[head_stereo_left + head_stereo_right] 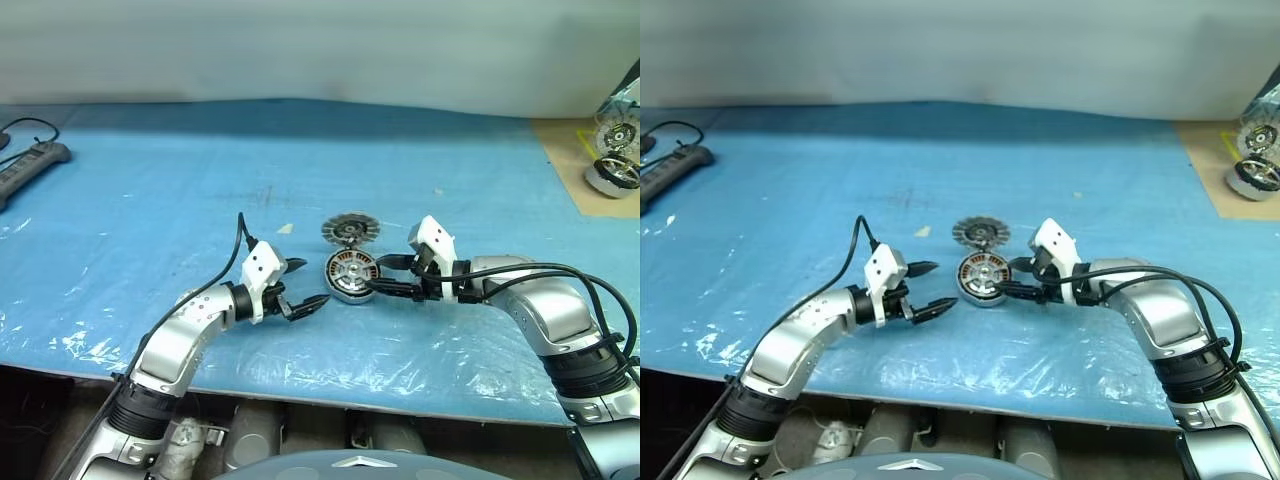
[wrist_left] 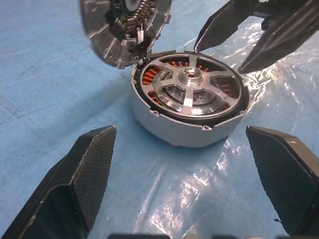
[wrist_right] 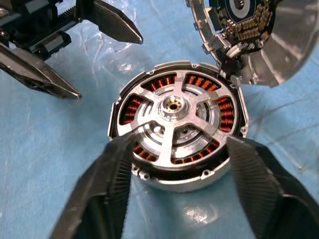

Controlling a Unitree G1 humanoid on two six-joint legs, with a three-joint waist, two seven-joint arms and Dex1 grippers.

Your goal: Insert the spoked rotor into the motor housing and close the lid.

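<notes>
Sitting in the motor housing [image 3: 175,133], the spoked rotor [image 3: 174,110] looks already in, so that part seems done. The right gripper [image 1: 382,277] has its fingers apart around the housing's near edge. The left gripper [image 1: 306,283] waits just beside, fingers wide apart. Behind, the lid [image 1: 349,230] leans open, not yet closed.
</notes>
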